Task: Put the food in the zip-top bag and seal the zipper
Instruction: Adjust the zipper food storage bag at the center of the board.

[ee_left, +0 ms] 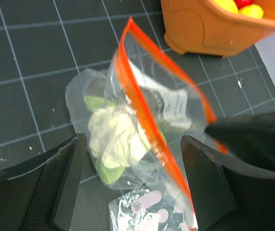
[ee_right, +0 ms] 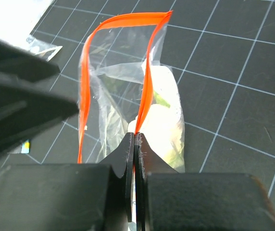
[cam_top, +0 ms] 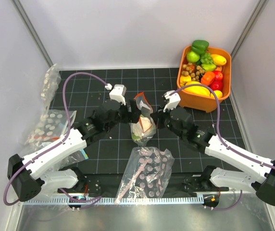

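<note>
Two arms are stretched inward over the desk (cam_top: 104, 144) and are brought together at the zip-top bag (cam_top: 142, 126). The right pincer (ee_right: 134, 139) is clenched on the zipper (ee_right: 86, 72), which rises ahead of its tips. The left pincer (ee_left: 133, 142) is released, with its fingers spread wide on either side of the bag. The cauliflower (ee_left: 113, 137) is seen inside, between them.

A clear, wrinkly zip-top bag (cam_top: 142, 127) sits near the middle of a dark gridded mat (cam_top: 94, 82), belly on the mat and mouth raised. Its orange-red zipper (ee_right: 114, 19) is unsealed, the 2 sides bowed apart in a loop. At the bottom, a white cauliflower (ee_left: 114, 137) sits in its pale green leaves. The right gripper (ee_right: 134, 137) pinches 1 side of the zipper.
</note>
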Tool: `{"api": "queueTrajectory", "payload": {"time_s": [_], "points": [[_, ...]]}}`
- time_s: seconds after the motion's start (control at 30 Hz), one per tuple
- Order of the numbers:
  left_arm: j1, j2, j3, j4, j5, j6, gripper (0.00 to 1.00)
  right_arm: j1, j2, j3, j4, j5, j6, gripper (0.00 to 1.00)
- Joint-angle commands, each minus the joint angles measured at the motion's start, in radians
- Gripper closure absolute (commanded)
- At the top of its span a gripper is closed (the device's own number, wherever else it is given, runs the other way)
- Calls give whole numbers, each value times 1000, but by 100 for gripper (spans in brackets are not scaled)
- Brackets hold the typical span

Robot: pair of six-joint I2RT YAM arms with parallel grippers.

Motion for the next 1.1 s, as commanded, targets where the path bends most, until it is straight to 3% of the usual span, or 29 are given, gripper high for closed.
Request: {"api": "queueTrajectory", "payload": {"time_s": [0.0, 0.43, 0.63, 0.67, 0.8, 0.87, 1.07], "points": [[-21, 28, 159, -76, -114, 29, 16, 22, 7, 47, 37, 38, -28, 99], [-142, 401, 551, -450, -492, 38, 27, 44, 0, 46, 26, 103, -32, 99], [-170, 472, 593, -522, -598, 49, 42, 44, -2, 44, 24, 110, -29, 99], [-176, 484, 600, -534, -604, 50, 49, 45, 0, 44, 24, 113, -25, 99], [-194, 532, 655, -603, -657, 44, 63, 44, 4, 43, 21, 126, -24, 99], [-194, 535, 652, -611, -664, 46, 78, 44, 9, 44, 23, 129, -24, 99], [-194, 478, 577, -596, -662, 41, 87, 45, 29, 47, 20, 142, -22, 99]]}}
